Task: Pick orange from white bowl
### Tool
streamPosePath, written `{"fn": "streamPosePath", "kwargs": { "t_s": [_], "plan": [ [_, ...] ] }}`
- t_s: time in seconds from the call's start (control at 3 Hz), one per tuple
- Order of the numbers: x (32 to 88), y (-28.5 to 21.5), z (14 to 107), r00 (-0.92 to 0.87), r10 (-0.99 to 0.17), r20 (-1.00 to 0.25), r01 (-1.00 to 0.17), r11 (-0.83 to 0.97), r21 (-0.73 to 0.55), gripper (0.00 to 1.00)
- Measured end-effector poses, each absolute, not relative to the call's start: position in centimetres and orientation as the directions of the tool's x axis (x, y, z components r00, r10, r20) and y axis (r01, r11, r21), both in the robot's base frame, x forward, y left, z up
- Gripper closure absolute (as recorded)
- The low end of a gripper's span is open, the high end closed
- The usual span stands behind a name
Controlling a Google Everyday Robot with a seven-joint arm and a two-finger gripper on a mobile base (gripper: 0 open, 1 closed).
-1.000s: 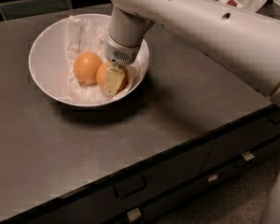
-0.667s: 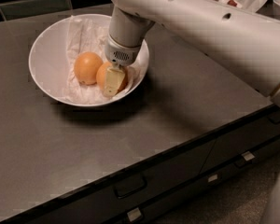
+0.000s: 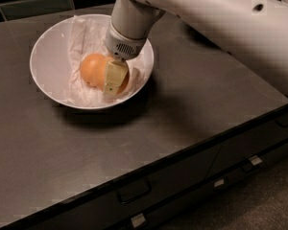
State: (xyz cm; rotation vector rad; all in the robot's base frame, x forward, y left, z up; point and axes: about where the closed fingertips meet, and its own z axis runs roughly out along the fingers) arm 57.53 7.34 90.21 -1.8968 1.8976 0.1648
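Claw (image 3: pixel 116 80) at the end of the pale arm (image 3: pixel 206 18) reached down into the white bowl (image 3: pixel 41 47), set over the right-hand orange (image 3: pixel 126 80) and covering most of it, so that only a sliver of the fruit showed at the claw's right edge. Whether the claw was gripping that orange or only poised around it could not be told. The orange lay in the bowl on the crumpled white paper (image 3: pixel 81 32), touching a second orange (image 3: pixel 92 70) on its left, which was in plain sight and free of the claw. The bowl stood on the dark tabletop (image 3: pixel 192 114), toward the far left part. Along the near front edge below the tabletop ran dark drawers (image 3: pixel 134 191) with handles.
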Motion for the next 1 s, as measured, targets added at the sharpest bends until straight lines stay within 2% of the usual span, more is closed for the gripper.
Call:
{"fn": "streamPosePath", "kwargs": {
  "t_s": [0.67, 1.0],
  "plan": [
    [56.0, 7.2, 94.8, 0.099, -0.900, -0.423, -0.919, 0.080, -0.386, 1.00],
    [56.1, 7.3, 95.3, 0.105, -0.897, -0.429, -0.913, 0.084, -0.399, 1.00]
  ]
}}
